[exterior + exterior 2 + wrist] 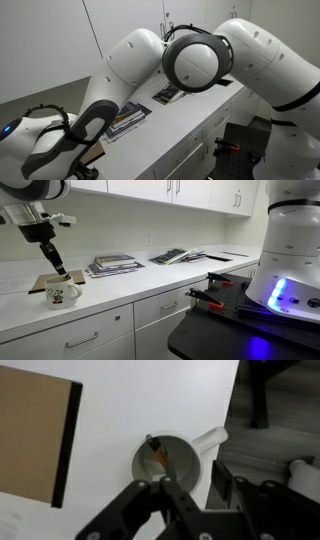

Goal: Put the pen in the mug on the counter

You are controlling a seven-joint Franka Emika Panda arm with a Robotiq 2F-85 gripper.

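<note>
A white mug (62, 294) with a dark print stands on the white counter (150, 280), beside a brown board (42, 282). In the wrist view I look straight down into the mug (170, 460), whose handle points to the upper right. The thin dark pen (157, 452), with an orange part, leans inside the mug. My gripper (190, 482) hangs right over the mug with its fingers apart and the top of the pen between them. In an exterior view the gripper (52, 258) points down just above the mug's rim. In the exterior view filled by my arm, the mug and pen are hidden.
Books and magazines (112, 264) lie in stacks on the counter, more of them further along (178, 255) and in the arm-filled view (128, 120). White wall cabinets hang above. A black cart (240, 320) with the robot base stands before the drawers. The counter's edge (228, 420) runs just past the mug.
</note>
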